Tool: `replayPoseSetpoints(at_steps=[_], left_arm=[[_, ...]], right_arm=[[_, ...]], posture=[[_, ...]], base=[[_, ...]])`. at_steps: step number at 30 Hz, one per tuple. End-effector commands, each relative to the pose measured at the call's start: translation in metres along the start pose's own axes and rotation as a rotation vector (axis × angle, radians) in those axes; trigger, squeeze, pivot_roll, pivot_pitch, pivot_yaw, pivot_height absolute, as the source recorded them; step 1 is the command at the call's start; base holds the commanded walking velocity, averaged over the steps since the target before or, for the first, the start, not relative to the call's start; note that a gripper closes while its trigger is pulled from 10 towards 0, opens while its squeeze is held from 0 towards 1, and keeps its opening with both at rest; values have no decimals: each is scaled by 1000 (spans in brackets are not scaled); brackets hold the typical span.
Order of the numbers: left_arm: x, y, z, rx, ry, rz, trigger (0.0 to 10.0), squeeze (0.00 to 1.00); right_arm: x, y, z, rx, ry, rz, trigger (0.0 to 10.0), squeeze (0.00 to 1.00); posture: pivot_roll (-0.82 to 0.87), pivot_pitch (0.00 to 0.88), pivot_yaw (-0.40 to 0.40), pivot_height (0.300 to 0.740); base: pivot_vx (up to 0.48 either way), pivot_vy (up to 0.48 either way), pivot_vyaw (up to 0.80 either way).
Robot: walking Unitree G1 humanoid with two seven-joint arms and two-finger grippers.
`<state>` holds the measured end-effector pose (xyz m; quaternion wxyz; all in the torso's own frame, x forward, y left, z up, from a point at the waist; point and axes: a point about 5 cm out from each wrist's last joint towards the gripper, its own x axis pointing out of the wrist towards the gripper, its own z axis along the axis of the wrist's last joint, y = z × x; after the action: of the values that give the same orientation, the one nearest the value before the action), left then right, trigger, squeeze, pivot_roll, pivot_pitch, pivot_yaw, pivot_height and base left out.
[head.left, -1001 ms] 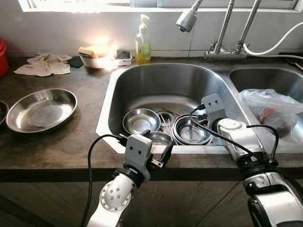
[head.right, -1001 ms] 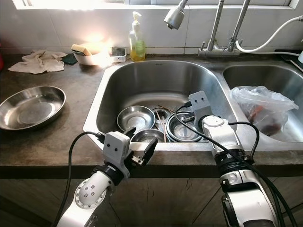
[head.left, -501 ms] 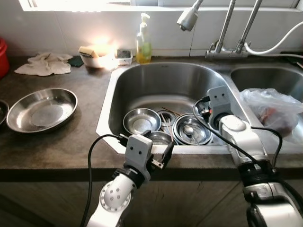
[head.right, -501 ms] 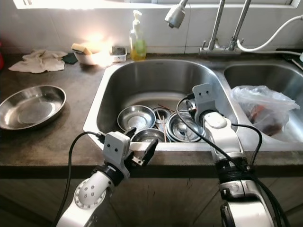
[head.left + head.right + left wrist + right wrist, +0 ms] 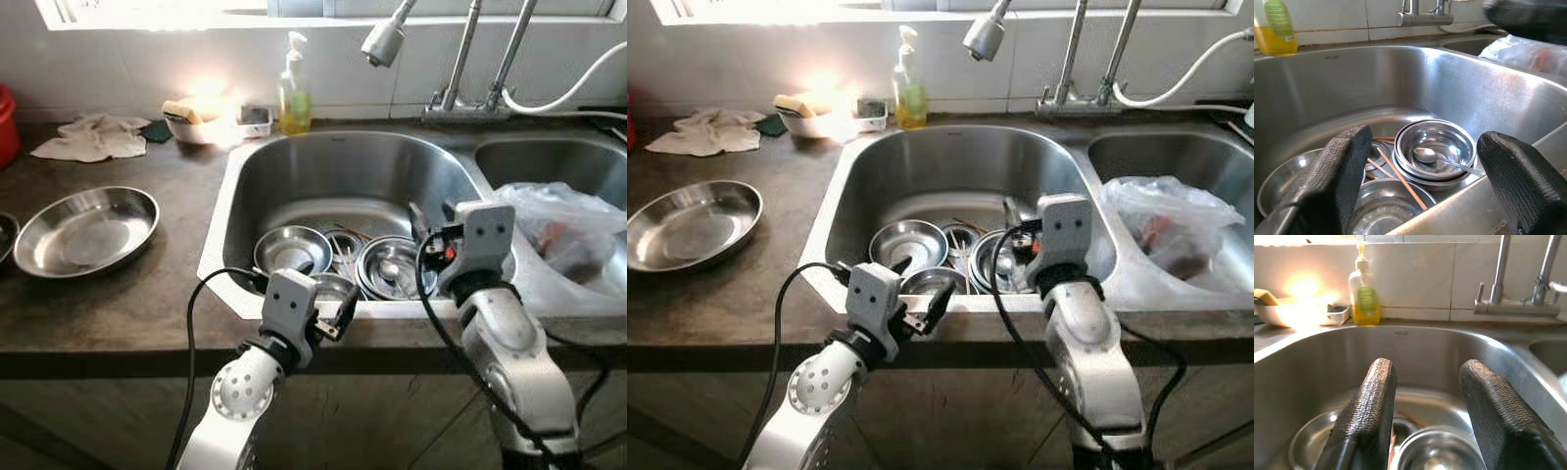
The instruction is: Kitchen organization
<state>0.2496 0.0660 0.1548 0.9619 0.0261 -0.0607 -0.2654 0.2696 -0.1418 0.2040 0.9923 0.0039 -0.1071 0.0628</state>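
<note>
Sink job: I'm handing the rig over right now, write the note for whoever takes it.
Left gripper: open, empty, at the sink's front rim.
Right gripper: open, empty, above the stacked bowls.
Left basin of the sink holds several steel bowls, a spoon in the stacked ones, and chopsticks between the bowls.
Steel dish sits on the counter to the left. Plastic bag is in the right basin.
Done: nothing lifted from the sink.
Left: all sink items.

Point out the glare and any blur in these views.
Head views: window light blows out the white bowl behind the sink. Right wrist view: the same glare, and the right gripper looks soft up close. Left wrist view: sharp basin, left gripper blurred at the frame edges.
</note>
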Motion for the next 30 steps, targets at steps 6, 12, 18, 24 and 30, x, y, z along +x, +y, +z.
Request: replayPoseSetpoints(at_steps=[6, 12, 18, 24, 30], left_arm=[[0, 3, -4, -12, 7, 25, 10000, 0], [3, 5, -3, -4, 4, 31, 10000, 0], [2, 5, -3, 0, 0, 32, 10000, 0], [2, 6, -4, 6, 9, 36, 10000, 0], [2, 5, -4, 8, 6, 36, 10000, 0]], right_arm=[[-8, 5, 2, 22, -14, -31, 10000, 0], [-4, 5, 4, 18, -21, -41, 10000, 0], [-2, 4, 5, 19, -25, -47, 10000, 0], [-1, 5, 5, 22, -21, -51, 10000, 0], [2, 5, 2, 38, 8, -48, 10000, 0]], posture=[[22, 59, -15, 740], [26, 54, -20, 740], [29, 55, -19, 740], [27, 58, -17, 740], [28, 60, -17, 740]], base=[[0, 0, 758], [0, 431, 800], [0, 79, 800], [0, 79, 800], [0, 0, 667]])
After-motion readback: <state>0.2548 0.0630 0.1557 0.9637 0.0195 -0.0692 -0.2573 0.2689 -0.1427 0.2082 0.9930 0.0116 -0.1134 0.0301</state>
